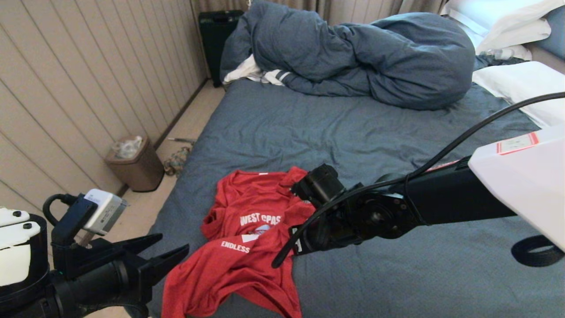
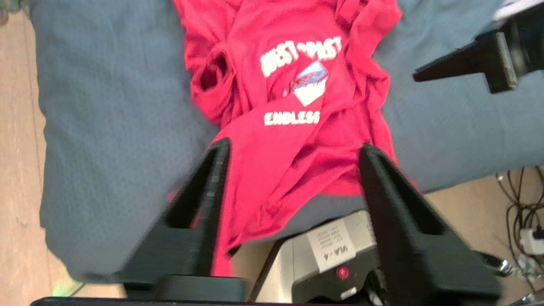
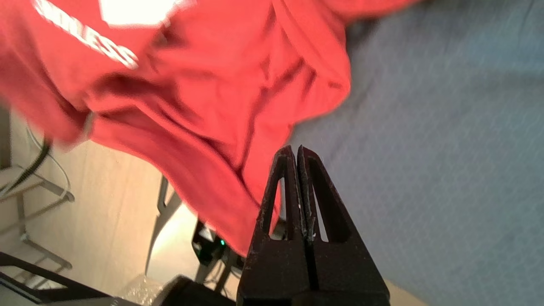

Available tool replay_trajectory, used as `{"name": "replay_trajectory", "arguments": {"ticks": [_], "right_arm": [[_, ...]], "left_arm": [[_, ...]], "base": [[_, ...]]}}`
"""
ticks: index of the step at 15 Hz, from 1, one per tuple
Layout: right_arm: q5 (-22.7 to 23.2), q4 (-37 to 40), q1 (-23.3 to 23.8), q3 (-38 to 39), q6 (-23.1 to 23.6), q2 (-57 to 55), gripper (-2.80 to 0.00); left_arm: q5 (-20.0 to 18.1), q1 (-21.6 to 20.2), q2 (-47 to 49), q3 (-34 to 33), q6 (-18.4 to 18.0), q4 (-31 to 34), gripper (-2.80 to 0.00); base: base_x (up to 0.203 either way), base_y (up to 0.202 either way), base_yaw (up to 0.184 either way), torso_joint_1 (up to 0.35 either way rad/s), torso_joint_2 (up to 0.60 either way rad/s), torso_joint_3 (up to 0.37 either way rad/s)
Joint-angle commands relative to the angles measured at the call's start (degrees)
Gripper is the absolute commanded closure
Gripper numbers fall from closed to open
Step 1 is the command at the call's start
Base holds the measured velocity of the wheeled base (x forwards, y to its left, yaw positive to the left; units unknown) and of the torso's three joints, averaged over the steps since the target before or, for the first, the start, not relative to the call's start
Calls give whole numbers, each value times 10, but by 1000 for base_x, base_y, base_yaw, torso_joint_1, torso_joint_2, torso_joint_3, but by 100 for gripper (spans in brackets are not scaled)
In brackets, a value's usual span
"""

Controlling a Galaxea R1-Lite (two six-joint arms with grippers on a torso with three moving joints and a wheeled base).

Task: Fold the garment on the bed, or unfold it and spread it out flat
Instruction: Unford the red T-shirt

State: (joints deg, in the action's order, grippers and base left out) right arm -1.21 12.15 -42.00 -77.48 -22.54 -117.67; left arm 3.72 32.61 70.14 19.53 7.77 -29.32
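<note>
The bed (image 1: pixel 353 132) fills most of the head view, covered by a wrinkled dark blue-grey sheet. A bunched duvet (image 1: pixel 353 57) of the same colour lies at 12 o'clock, with a white striped cloth (image 1: pixel 256 73) showing under its left end. White pillows (image 1: pixel 516 26) sit at 2 o'clock. A panelled wall (image 1: pixel 88 79) runs along the left side, with a strip of pale floor (image 1: pixel 194 123) between wall and bed.

A brown bin (image 1: pixel 132 161) stands on the floor at 9 o'clock, against the wall; it holds crumpled clear material, too small to identify. A dark case (image 1: pixel 216 39) stands upright at 11 o'clock by the wall.

The shirt (image 1: pixel 247 247) lies crumpled on the sheet at 6 o'clock, at the near edge of the bed, with its lower part hanging over that edge. White lettering faces up.

The left hand (image 1: pixel 165 249) hovers at 7 o'clock, just beside the hanging part of the shirt, fingers (image 2: pixel 382 191) apart and gripping nothing. The right hand (image 3: pixel 296 148) is beside the shirt's right edge, fingers pressed together with no cloth between them.
</note>
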Motion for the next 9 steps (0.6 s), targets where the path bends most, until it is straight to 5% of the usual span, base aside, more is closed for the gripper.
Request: {"name": "replay_trajectory", "arguments": {"ticks": [1, 9], "right_arm": [[-1, 1, 2, -10, -1, -1, 0], [-3, 6, 38, -135, 1, -23, 0]], "left_arm": [[0, 0, -1, 7, 1, -2, -280], [-31, -98, 212, 173, 11, -9, -280]], "base": [[0, 0, 0, 0, 0, 0], [0, 0, 0, 0, 0, 0]]}}
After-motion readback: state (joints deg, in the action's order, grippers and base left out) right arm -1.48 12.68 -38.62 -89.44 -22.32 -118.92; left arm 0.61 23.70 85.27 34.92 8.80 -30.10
